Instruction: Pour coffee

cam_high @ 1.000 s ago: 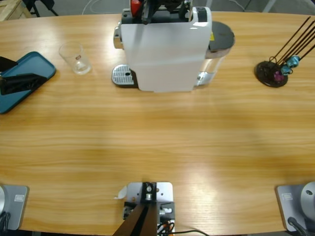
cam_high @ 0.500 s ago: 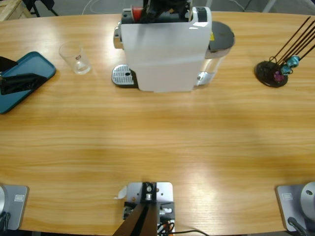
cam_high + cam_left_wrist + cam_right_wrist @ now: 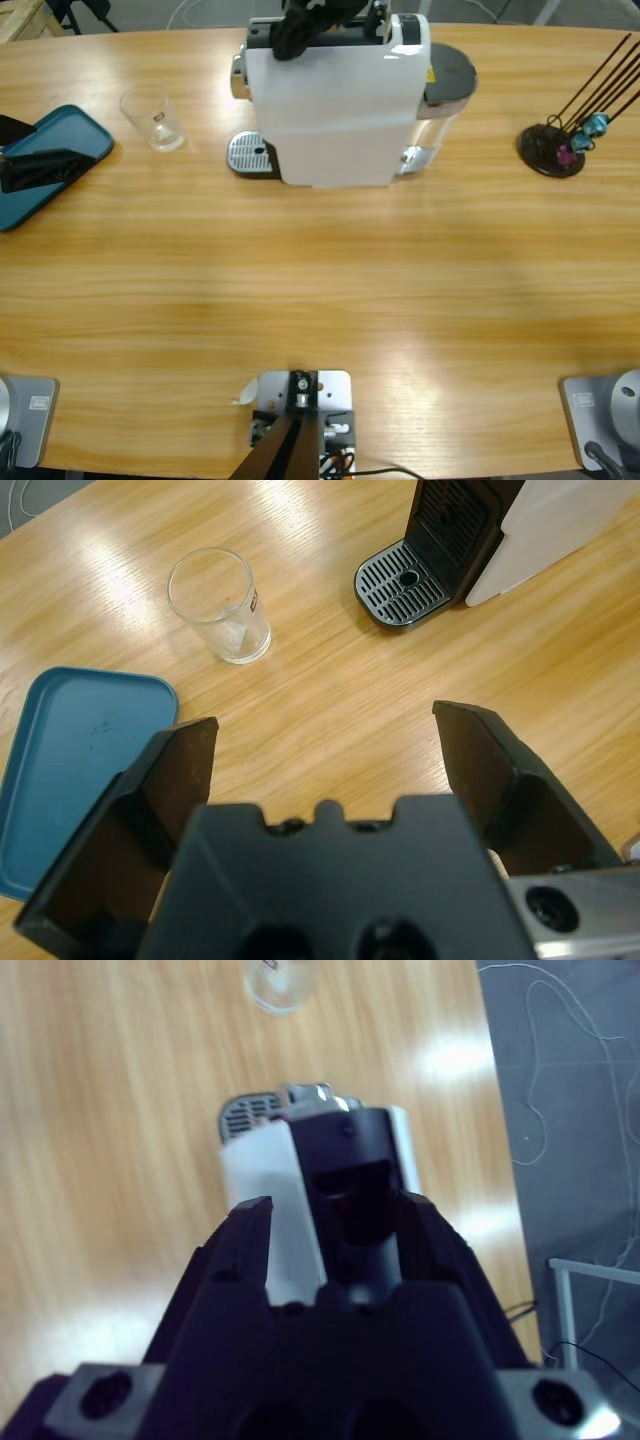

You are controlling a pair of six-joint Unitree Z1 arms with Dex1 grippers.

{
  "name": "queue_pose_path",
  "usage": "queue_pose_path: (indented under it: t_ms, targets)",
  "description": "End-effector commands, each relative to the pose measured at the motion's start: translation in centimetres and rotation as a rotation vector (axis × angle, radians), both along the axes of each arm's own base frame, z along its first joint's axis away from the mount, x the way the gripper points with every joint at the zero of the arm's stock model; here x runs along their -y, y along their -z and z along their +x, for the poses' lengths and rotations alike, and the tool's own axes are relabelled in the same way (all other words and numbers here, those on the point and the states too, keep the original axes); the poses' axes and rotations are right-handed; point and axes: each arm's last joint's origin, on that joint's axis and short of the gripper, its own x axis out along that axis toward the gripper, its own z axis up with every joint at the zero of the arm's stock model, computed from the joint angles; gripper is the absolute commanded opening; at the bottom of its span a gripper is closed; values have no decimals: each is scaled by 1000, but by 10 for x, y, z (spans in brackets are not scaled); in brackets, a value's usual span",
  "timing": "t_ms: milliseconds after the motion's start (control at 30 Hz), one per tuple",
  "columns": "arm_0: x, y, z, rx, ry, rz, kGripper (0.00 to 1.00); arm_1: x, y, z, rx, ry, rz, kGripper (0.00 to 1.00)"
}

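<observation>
Since a second ago the red capsule on top of the coffee machine (image 3: 335,95) has gone from sight, let go into the machine by the right gripper (image 3: 300,30); that gripper is now partly open. Near left, the left gripper (image 3: 325,750) hangs released over the surface (image 3: 320,290), above the empty blue tray (image 3: 75,755). Farther off, the empty glass (image 3: 220,605) stands left of the machine's drip tray (image 3: 405,585).
</observation>
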Motion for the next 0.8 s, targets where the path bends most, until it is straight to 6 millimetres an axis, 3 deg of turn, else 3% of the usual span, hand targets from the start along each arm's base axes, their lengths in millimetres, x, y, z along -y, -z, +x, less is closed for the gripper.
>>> queue_pose_path:
  t_ms: [33,167,233,300,367,433,600,700,800]
  targets:
    - [0,11,-1,-28,-3,16,931,32,-84,-53,57,16,210,29]
    - [0,11,-1,-27,-3,15,931,73,-131,-83,153,78,303,0]
    - [0,11,-1,-27,-3,15,931,95,-146,-97,161,180,357,0]
    - [0,11,-1,-27,-3,15,931,111,-147,-107,158,243,369,0]
    - [0,11,-1,-28,-3,16,931,124,-135,-110,173,357,342,0]
    - [0,11,-1,-30,-2,16,931,125,-106,-102,221,485,291,0]
    - [1,12,-1,-31,0,15,931,108,-33,-80,271,643,154,0]
    - [1,12,-1,-33,0,17,931,90,-14,-67,242,678,129,0]
    - [1,12,0,-34,0,18,931,80,-12,-56,272,717,96,0]
